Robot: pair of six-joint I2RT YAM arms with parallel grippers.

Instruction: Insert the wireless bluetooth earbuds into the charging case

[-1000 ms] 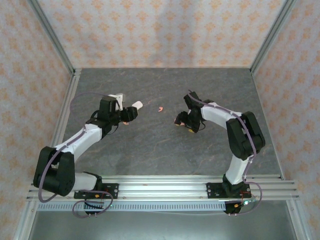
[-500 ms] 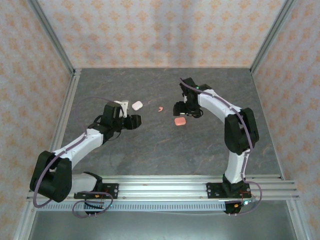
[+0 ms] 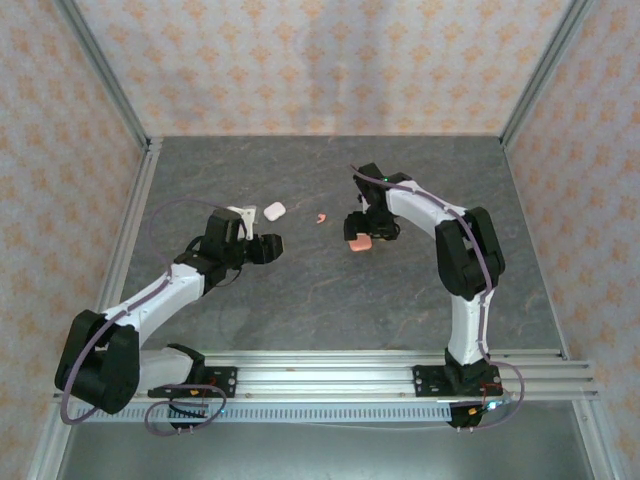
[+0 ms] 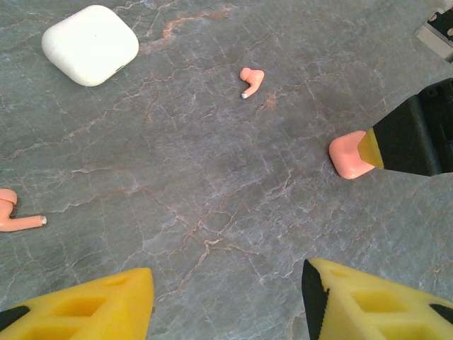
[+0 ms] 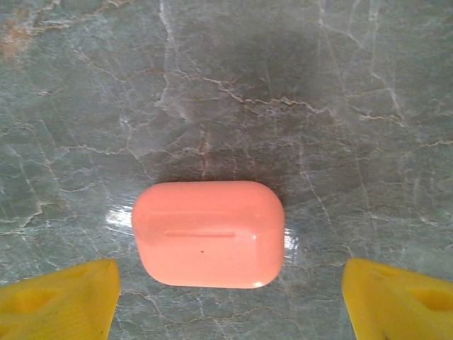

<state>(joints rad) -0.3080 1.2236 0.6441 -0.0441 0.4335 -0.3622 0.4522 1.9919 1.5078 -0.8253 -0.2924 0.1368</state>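
Note:
A closed coral-pink charging case (image 5: 209, 232) lies flat on the stone table, and my right gripper (image 5: 230, 297) hangs open just above it, yellow fingertips wide on either side without touching. From above, the same pink case (image 3: 359, 243) sits under the right gripper (image 3: 363, 230). A closed white case (image 4: 90, 44) rests at the far left. One coral-pink earbud (image 4: 251, 78) lies between the two cases, another pink earbud (image 4: 14, 216) at the left edge. My left gripper (image 4: 226, 301) is open over bare table, near the white case (image 3: 274, 210).
The table (image 3: 300, 300) is grey veined stone, walled by patterned panels with aluminium posts (image 3: 120, 210). A rail (image 3: 330, 375) carrying both arm bases runs along the near edge. The right gripper's dark finger (image 4: 407, 138) covers part of the pink case (image 4: 347, 156).
The right gripper opened a little wider and moved off the pink case, then shifted back over it. The left gripper drew away from the white case.

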